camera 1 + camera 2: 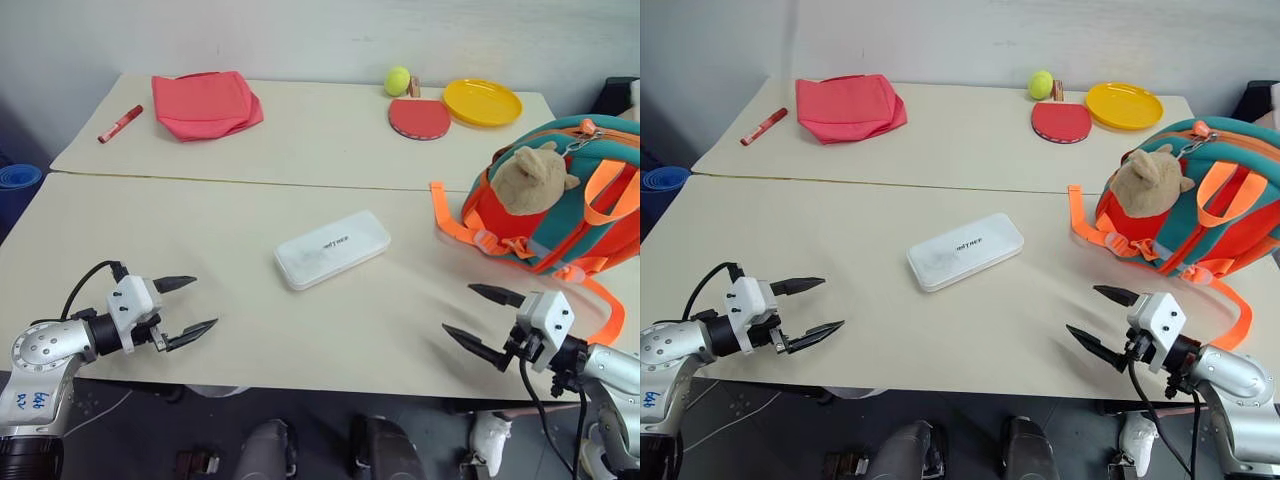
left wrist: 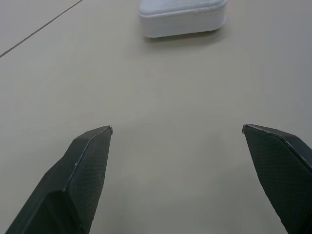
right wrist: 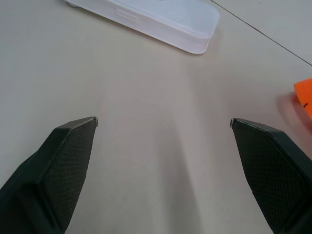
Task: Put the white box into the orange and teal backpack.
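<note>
The white box lies flat in the middle of the near table, small dark lettering on its lid. The orange and teal backpack stands at the table's right side, a tan plush animal on its front and an orange strap trailing toward the box. My left gripper hovers open over the front left of the table, left of the box and apart from it. My right gripper hangs open at the front right, below the backpack. Both wrist views show the box ahead of empty fingers.
On the far table lie a flat red-pink cloth bag, a red pen, a tennis ball, a red paddle and a yellow plate. A seam separates the two tables. The front edge runs just below both grippers.
</note>
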